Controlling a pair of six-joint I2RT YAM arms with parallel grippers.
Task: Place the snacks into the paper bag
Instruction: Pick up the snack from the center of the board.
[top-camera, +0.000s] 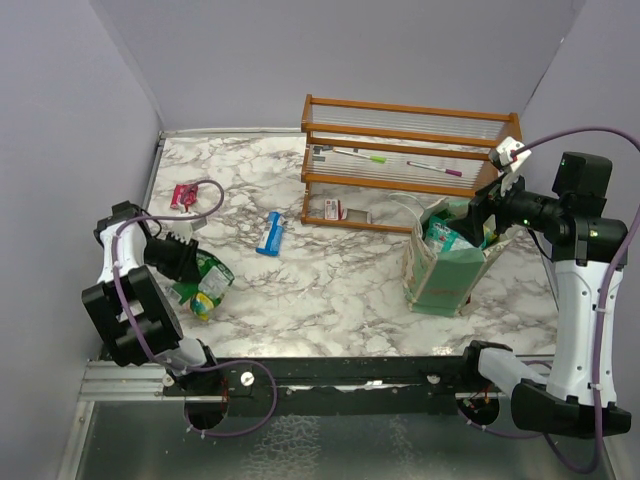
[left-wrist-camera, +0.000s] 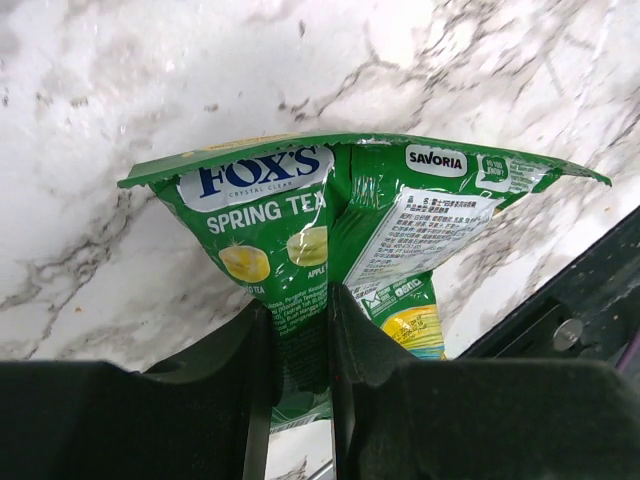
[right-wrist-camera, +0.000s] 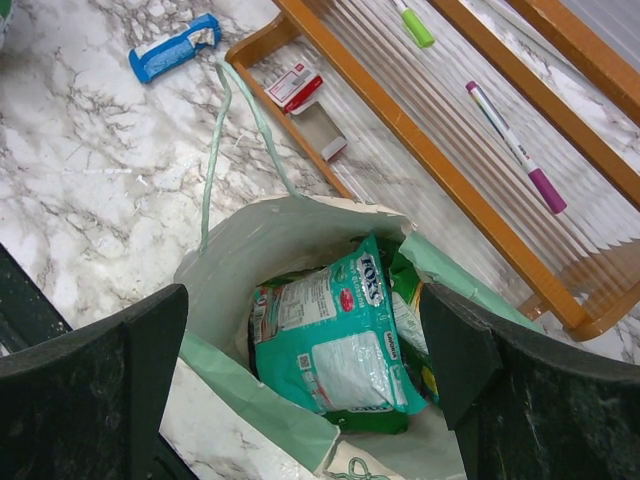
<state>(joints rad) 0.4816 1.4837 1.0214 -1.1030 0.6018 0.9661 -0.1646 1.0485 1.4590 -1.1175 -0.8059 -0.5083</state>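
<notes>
My left gripper (top-camera: 193, 265) (left-wrist-camera: 298, 345) is shut on the lower end of a green-and-yellow snack packet (left-wrist-camera: 265, 215) (top-camera: 213, 277) near the table's front left. The packet's small-print label shows on the right. The pale-green paper bag (top-camera: 447, 280) (right-wrist-camera: 235, 265) stands at the right with a teal packet (right-wrist-camera: 345, 345) and a green one (right-wrist-camera: 408, 300) inside. My right gripper (top-camera: 480, 215) (right-wrist-camera: 305, 350) hangs open just above the bag's mouth, holding nothing. A blue bar wrapper (top-camera: 270, 233) (right-wrist-camera: 173, 48) and a red-pink packet (top-camera: 184, 196) lie on the marble.
A brown wooden slatted rack (top-camera: 400, 160) stands behind the bag, holding pens (right-wrist-camera: 515, 150) and a small red-and-white box (right-wrist-camera: 297, 85). A purple cable (top-camera: 212, 200) loops near the red-pink packet. Walls close in on the left, back and right. The black arm rail (top-camera: 350, 375) runs along the near edge.
</notes>
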